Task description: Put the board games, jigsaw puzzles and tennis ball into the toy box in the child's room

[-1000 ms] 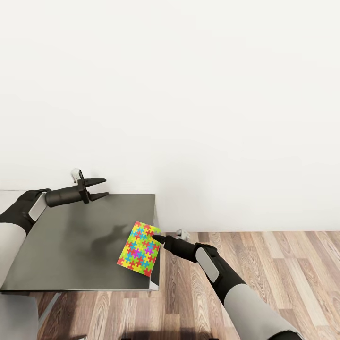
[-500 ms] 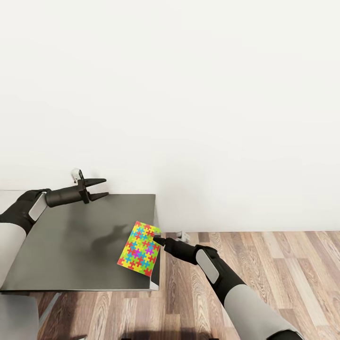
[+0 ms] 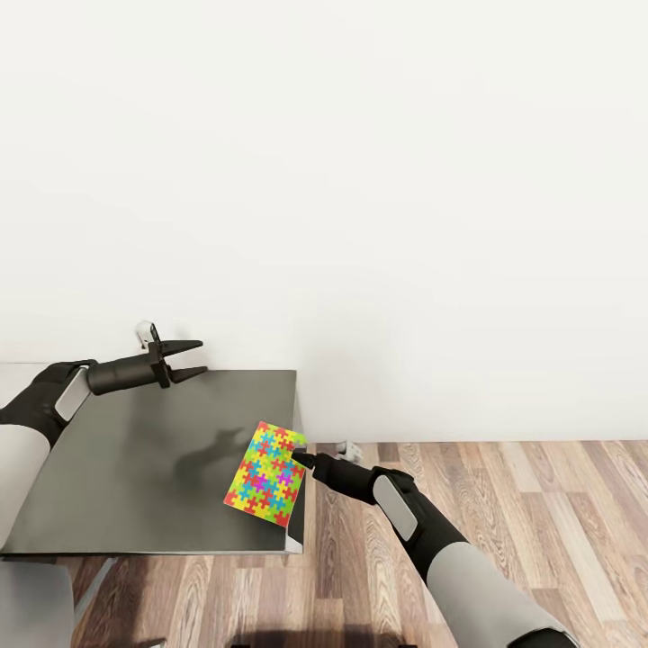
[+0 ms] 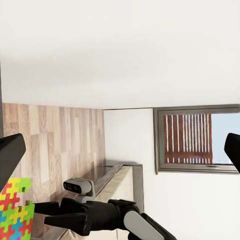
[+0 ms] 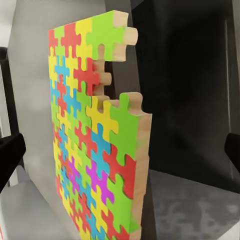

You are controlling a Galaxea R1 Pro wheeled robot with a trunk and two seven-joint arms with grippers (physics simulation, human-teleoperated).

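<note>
My left arm reaches forward from lower left, forearm grey, wrist black. Left gripper (image 3: 191,359) held level, fingers spread apart, nothing between them, pointing right. My right arm extends from lower right, elbow bent, forearm angled up and left. Right gripper (image 3: 301,458) narrow at tip in head view; in right wrist view its two dark fingers (image 5: 11,156) stand wide apart at frame edges, not closed on anything. Left wrist view catches right gripper (image 4: 62,214) from side.

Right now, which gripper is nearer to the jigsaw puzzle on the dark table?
Right. The right gripper is at the edge of the jigsaw puzzle, jaws open. The left gripper hovers open over the far side of the table.
</note>
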